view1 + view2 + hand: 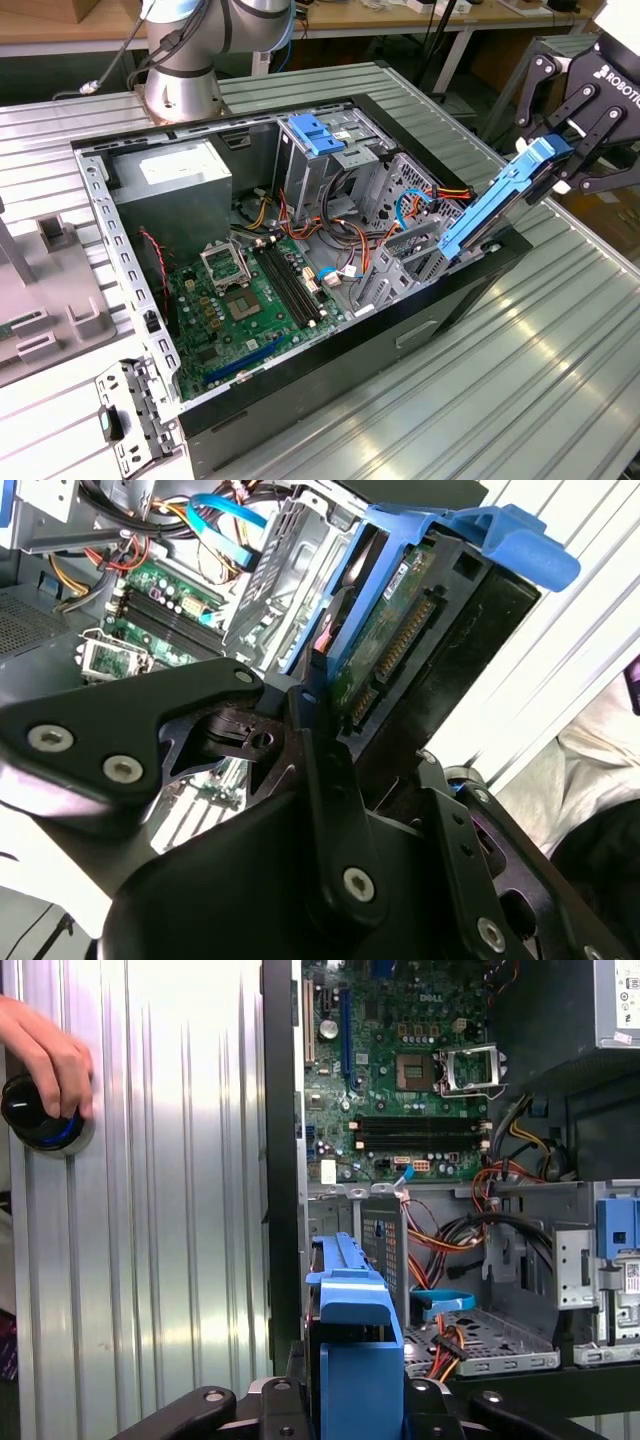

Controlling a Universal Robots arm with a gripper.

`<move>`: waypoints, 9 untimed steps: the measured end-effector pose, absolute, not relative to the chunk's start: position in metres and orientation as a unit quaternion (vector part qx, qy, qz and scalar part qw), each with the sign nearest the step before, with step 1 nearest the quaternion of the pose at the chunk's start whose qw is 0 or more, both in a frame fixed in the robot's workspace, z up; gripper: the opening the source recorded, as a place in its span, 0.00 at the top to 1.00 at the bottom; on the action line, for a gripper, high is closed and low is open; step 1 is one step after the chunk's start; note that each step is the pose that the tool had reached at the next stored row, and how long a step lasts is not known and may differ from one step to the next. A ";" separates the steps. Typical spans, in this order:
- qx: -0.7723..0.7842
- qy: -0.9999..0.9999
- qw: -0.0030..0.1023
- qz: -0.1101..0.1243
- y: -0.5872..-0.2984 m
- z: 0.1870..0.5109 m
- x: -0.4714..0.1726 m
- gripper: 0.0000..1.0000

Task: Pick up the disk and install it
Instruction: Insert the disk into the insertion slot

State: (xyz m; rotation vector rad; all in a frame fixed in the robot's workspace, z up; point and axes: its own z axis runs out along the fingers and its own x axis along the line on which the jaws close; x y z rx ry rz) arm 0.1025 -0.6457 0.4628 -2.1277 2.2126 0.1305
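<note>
- Exterior view: the gripper (572,152) sits at about 2 o'clock of the open computer case (340,375), clamped on the upper end of the disk (490,215). The disk is tilted, with its low end pointing toward 8 o'clock, right at the metal drive cage (405,255). I can't tell if it has entered the slot or is just touching the edge. The power supply (170,180) is way over at 10 o'clock, so ignore that.
- Second wrist view: the fingers (312,742) pinch the disk (400,630) across its sides, circuit-board face and connector showing. The grip looks solid to me.
- First wrist view: looking down the blue rail of the disk (350,1305) into the case, with orange cables (440,1345) lying just beside the bay. A person's hand (45,1045) rests on a black knob (38,1120) out on the table.
- My take on this step: keep the blue rails square to the cage guides, go slow with no twisting, and watch those loose cables so nothing gets pinched under the drive.
</note>
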 end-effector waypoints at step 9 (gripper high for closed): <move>-0.692 0.720 0.035 0.042 -0.646 0.462 0.087 0.64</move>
